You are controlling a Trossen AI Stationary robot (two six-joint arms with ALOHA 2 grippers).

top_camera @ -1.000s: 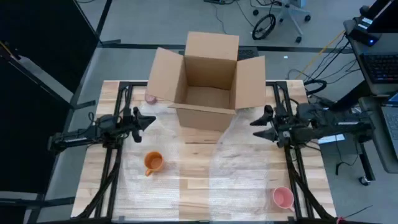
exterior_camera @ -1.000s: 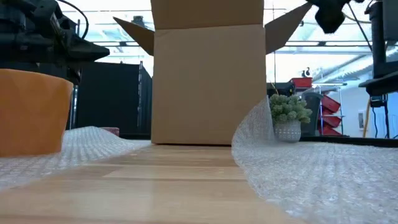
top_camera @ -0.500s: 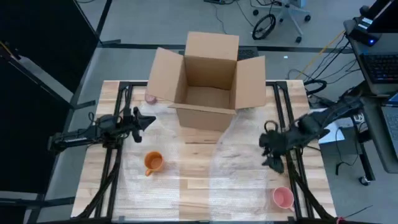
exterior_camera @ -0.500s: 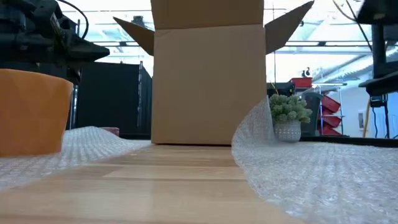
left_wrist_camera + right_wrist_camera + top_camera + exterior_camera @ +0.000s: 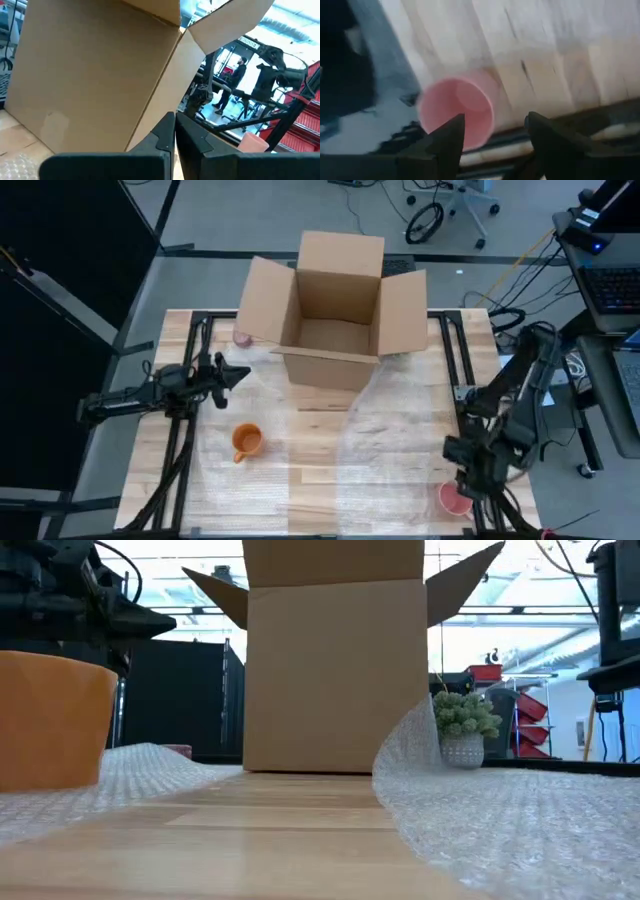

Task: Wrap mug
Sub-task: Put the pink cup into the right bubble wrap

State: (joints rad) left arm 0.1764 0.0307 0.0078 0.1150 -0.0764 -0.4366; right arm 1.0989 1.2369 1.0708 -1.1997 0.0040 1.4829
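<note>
Right end effector (image 5: pixel 492 135) open, poised above pink mug (image 5: pixel 455 498) at near right corner of surface (image 5: pixel 310 480). Mug upright, beside bubble wrap (image 5: pixel 385 445), not on it. Left end effector (image 5: pixel 232 374) closed, waiting left of cardboard box (image 5: pixel 335 310). Risk: mug sits at surface edge; off-centre descent may knock it off.

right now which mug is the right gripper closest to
The pink mug at the table's front right corner: the right gripper hangs open just above it. The orange mug stands far off on the left side, nearer the idle left gripper.
</note>
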